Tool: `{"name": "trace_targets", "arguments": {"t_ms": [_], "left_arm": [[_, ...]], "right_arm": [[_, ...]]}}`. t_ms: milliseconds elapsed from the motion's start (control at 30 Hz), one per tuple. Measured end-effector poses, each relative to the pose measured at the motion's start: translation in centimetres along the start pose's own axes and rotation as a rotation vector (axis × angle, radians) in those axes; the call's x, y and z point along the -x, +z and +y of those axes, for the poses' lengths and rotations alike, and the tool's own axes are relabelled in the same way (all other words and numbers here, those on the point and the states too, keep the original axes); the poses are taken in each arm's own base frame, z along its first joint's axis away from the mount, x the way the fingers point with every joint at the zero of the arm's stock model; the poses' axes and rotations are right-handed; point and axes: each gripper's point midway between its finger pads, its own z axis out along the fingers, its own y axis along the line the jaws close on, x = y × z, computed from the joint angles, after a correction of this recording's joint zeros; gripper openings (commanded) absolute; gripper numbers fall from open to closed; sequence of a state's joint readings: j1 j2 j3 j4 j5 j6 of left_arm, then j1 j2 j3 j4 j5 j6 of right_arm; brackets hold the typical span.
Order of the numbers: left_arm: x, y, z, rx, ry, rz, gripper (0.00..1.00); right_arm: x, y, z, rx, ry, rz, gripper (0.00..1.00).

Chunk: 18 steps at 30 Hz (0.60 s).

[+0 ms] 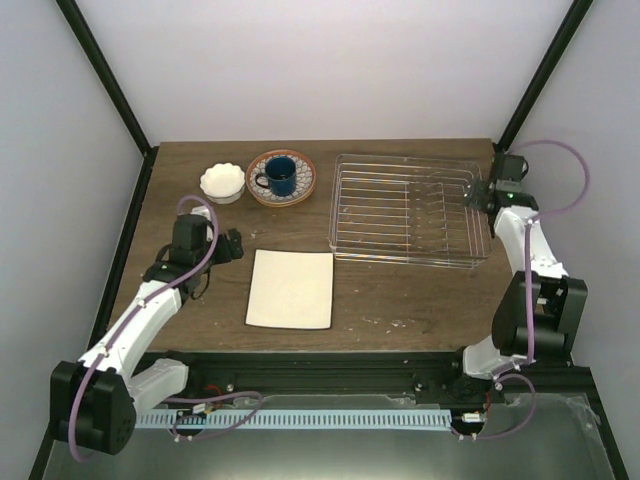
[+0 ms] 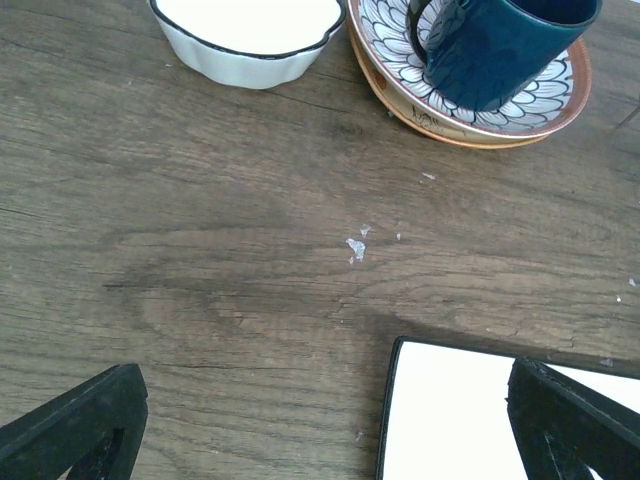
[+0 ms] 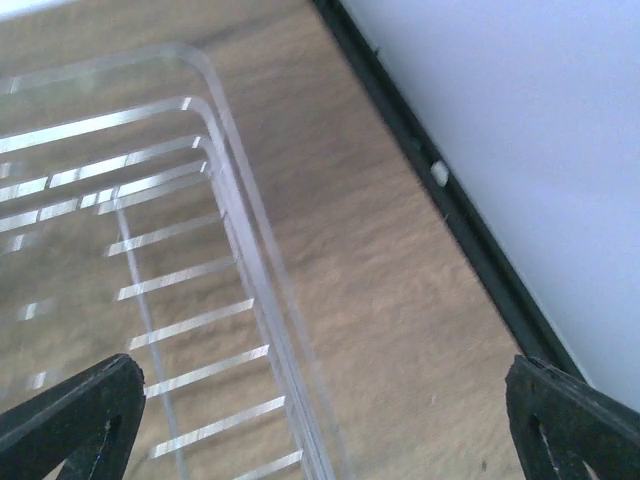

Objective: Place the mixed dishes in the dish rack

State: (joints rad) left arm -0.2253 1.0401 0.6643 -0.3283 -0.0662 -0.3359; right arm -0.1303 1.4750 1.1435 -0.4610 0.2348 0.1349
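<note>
The silver wire dish rack [image 1: 408, 262] sits at the back right with nothing in it. The dark blue mug [image 1: 280, 176] stands on the orange-rimmed patterned plate [image 1: 306, 181]. The white scalloped bowl [image 1: 222, 182] sits to their left. The cream rectangular plate [image 1: 291, 288] lies flat in the middle. My left gripper [image 1: 232, 245] is open and empty, just left of the cream plate's far corner [image 2: 450, 420]; the bowl [image 2: 250, 35], mug [image 2: 500, 45] and patterned plate [image 2: 540, 105] lie ahead of it. My right gripper [image 1: 478, 195] is open and empty over the rack's right rim [image 3: 235, 190].
A black frame rail [image 3: 470, 240] and the white wall run close along the table's right edge beside the rack. Small white flecks [image 2: 355, 247] lie on the wood between the left gripper and the dishes.
</note>
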Motion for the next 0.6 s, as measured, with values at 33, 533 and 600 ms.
{"name": "trace_targets", "arguments": {"t_ms": [33, 533, 600], "left_arm": [[0.0, 0.0, 0.0, -0.001, 0.0, -0.002, 1.0], [0.0, 0.4, -0.3, -0.015, 0.002, -0.002, 1.0], [-0.1, 0.4, -0.3, -0.016, 0.002, -0.001, 1.0]], "right_arm": [[0.7, 0.4, -0.9, -0.018, 0.028, -0.006, 1.0], [3.4, 8.4, 0.3, 0.146, 0.119, 0.038, 1.0], [2.9, 9.3, 1.2, 0.192, 0.118, 0.057, 1.0]]}}
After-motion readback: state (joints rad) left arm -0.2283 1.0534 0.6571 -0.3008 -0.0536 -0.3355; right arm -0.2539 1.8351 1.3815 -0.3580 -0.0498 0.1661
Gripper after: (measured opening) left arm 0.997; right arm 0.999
